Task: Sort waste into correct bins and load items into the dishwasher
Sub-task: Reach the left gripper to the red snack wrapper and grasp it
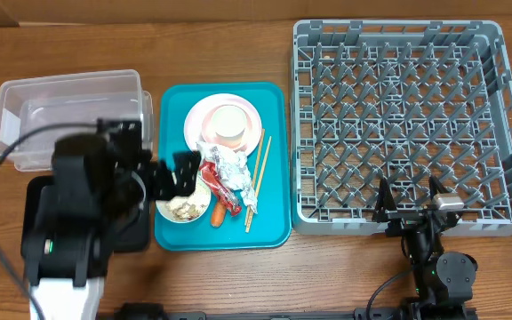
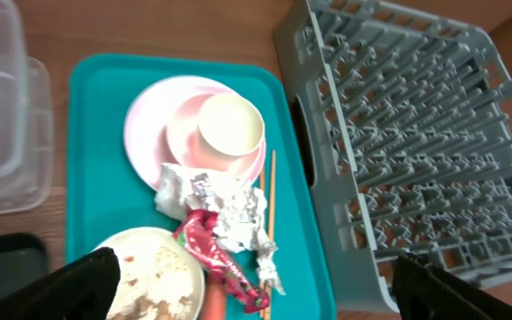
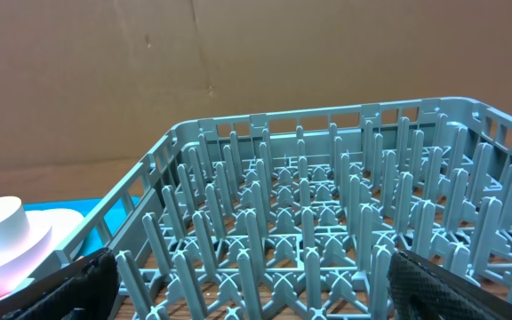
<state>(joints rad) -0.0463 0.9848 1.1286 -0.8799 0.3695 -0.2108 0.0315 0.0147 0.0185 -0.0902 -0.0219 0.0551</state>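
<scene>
On the teal tray (image 1: 274, 133), a white cup (image 1: 229, 126) sits on a pale-pink plate (image 1: 198, 120). Beside them lie a foil wad (image 1: 230, 162), a red wrapper (image 1: 221, 185), an orange carrot (image 1: 218, 214) and wooden chopsticks (image 1: 258, 176). A bowl (image 1: 181, 210) holding beige crumbs (image 2: 154, 271) stands at the tray's near left. My left gripper (image 1: 174, 175) hangs open high above the tray; the wrapper (image 2: 213, 256) and foil (image 2: 225, 203) lie between its fingers in the left wrist view. My right gripper (image 1: 409, 201) stands open at the near edge of the grey dish rack (image 1: 403, 124), empty.
A clear plastic tub (image 1: 69, 111) stands at the back left. The black tray (image 1: 36, 200) lies in front of it, mostly hidden under my left arm. The rack (image 3: 327, 213) fills the right wrist view, with the cup (image 3: 7, 222) at its left.
</scene>
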